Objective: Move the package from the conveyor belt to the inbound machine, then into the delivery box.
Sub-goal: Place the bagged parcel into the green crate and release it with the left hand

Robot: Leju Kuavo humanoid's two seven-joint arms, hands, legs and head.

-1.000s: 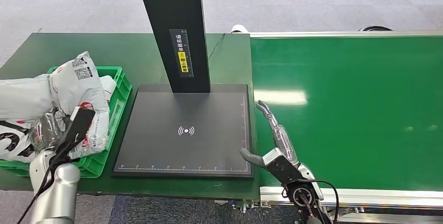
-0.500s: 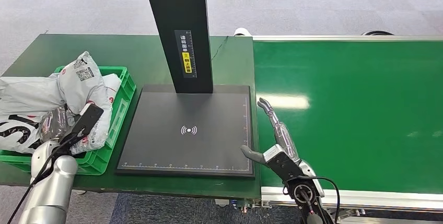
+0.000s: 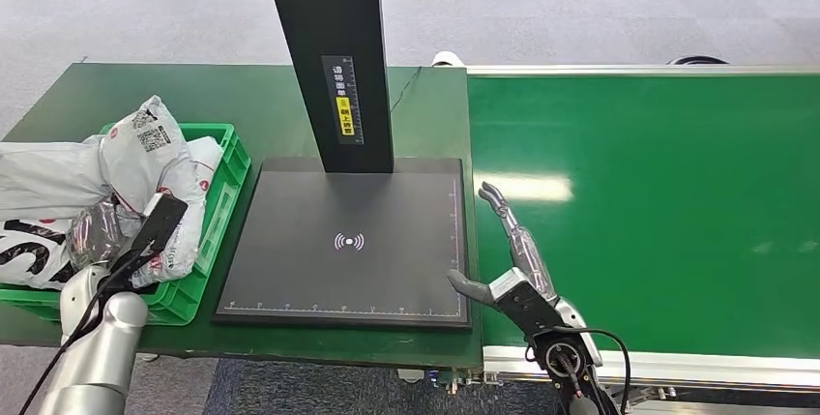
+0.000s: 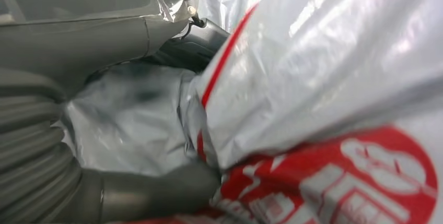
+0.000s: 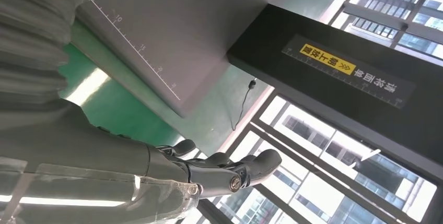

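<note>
A: Where do the hands sit?

B: The right hand hovers at the edge of the conveyor belt, fingers stretched forward and spread, thumb out toward the inbound machine; it holds nothing. The left hand is down among the packages in the green delivery box. From the left wrist, its thumb touches the white and red plastic; whether it grips, I cannot tell.

A: And the surroundings?

B: A green table on a grey floor; the machine's black post carries a yellow label.

A: Anything changed?

B: Hardly; the right hand is where it was half a second ago, the left barely shifted.
</note>
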